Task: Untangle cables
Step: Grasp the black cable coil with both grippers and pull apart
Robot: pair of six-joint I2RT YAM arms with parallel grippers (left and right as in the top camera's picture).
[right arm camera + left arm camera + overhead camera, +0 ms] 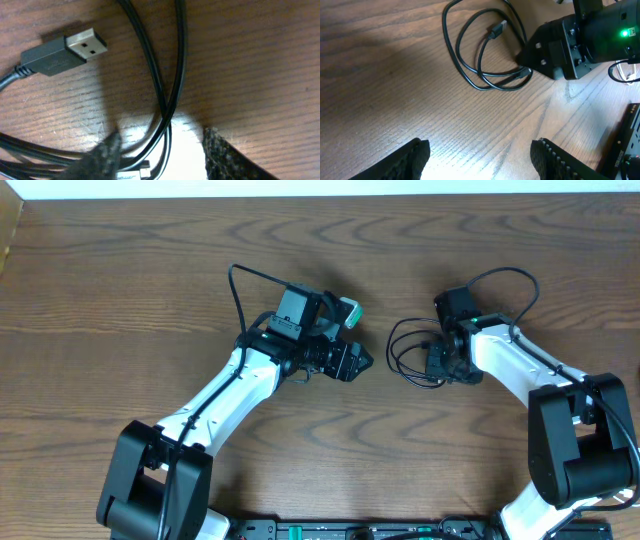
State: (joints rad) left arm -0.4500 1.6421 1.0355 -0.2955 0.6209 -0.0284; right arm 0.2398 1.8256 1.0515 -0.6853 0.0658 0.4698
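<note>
The black cable lies in loose loops on the wooden table between the arms. In the left wrist view its loops and a USB plug show. My right gripper is low over the loops' right side, and the left wrist view shows it too. In the right wrist view its fingers are open with black strands running between them, beside a USB plug. My left gripper is open and empty, left of the loops. A thin white loop shows behind the right gripper; I cannot tell whether it is the white cable.
The wooden table spreads round both arms. The arms' own thicker black wires arc above the left wrist and the right wrist. A black rail runs along the front edge.
</note>
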